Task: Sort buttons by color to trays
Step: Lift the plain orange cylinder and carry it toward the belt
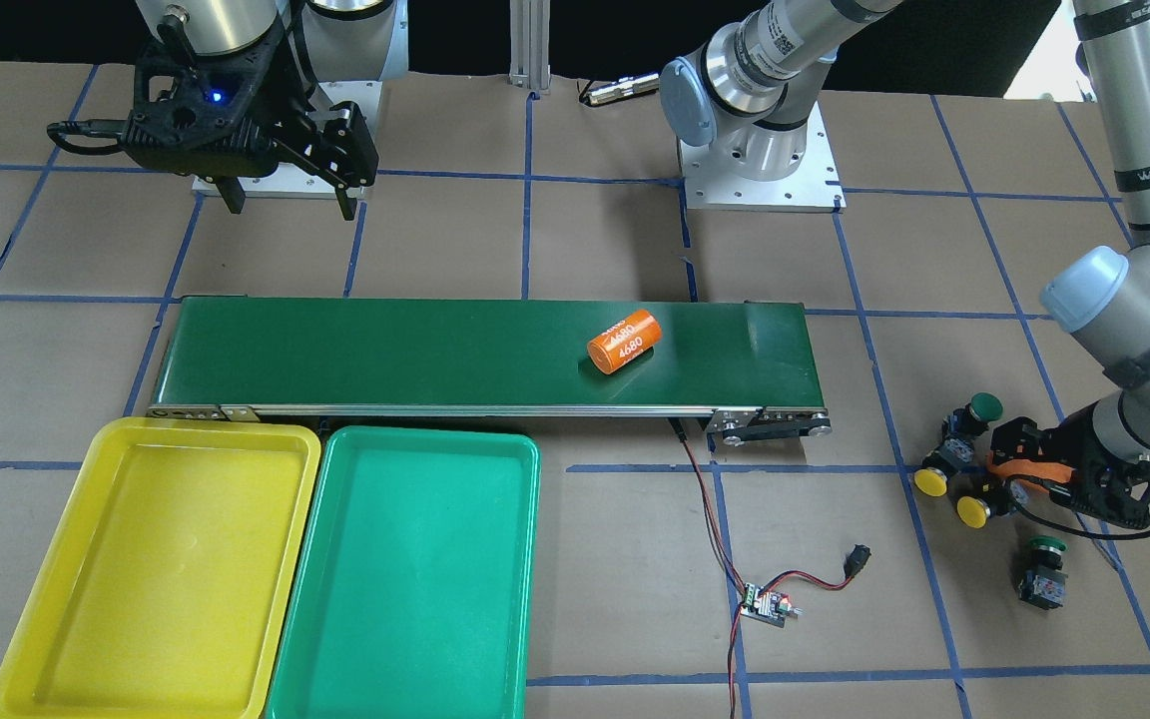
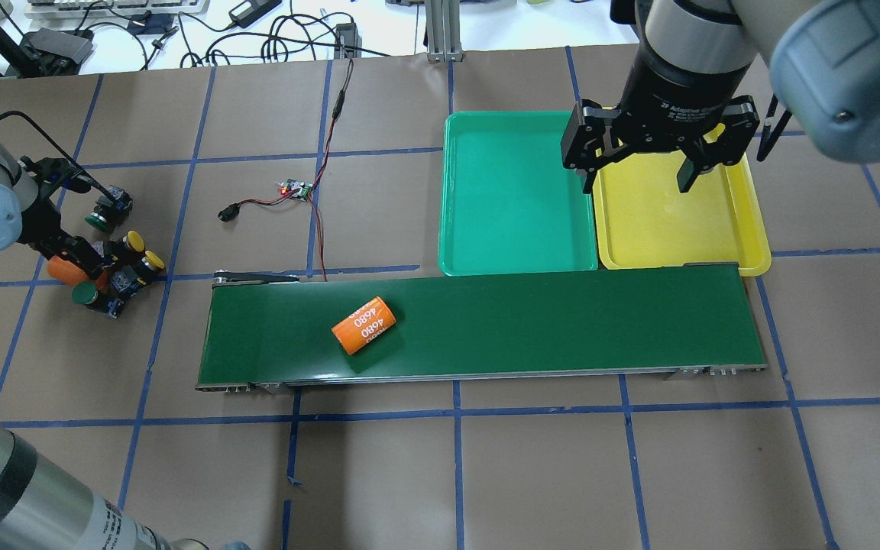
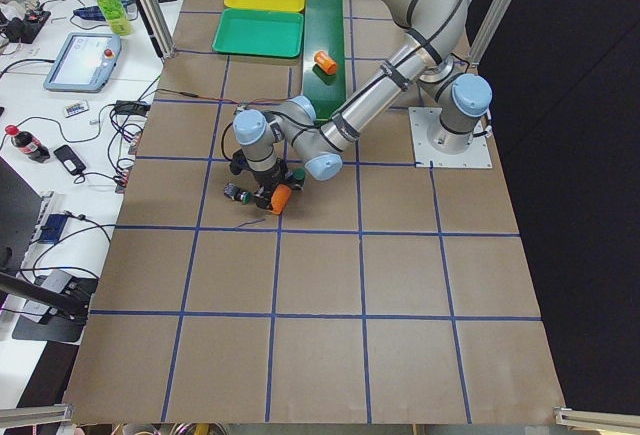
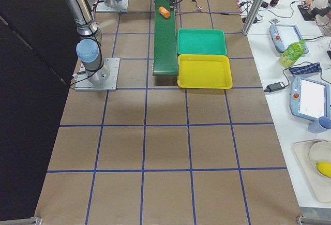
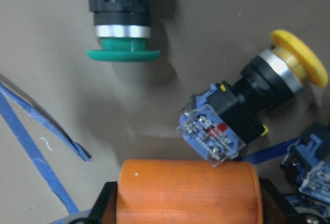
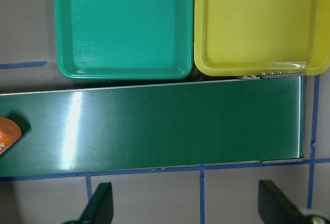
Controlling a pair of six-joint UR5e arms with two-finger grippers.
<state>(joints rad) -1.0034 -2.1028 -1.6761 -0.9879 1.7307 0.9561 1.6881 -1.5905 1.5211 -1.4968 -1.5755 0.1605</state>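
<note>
On the front view, four buttons (image 1: 972, 512) lie grouped on the table top, well apart from the yellow tray (image 1: 166, 559) and green tray (image 1: 405, 569). Overhead: right gripper (image 2: 638, 176) hangs spread above the trays. Left wrist view: left gripper (image 5: 188, 211) is closing on an orange cylinder (image 5: 188, 188) seemingly touching a yellow button (image 5: 258, 95); sweeping could scatter buttons.

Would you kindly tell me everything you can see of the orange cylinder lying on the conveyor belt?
The orange cylinder is short, smooth and plastic-looking, with white "4680" printed repeatedly round its side. It lies on its side, diagonal to the dark-green conveyor belt, in the belt's half toward the robot's left. Only the belt touches it.
</note>
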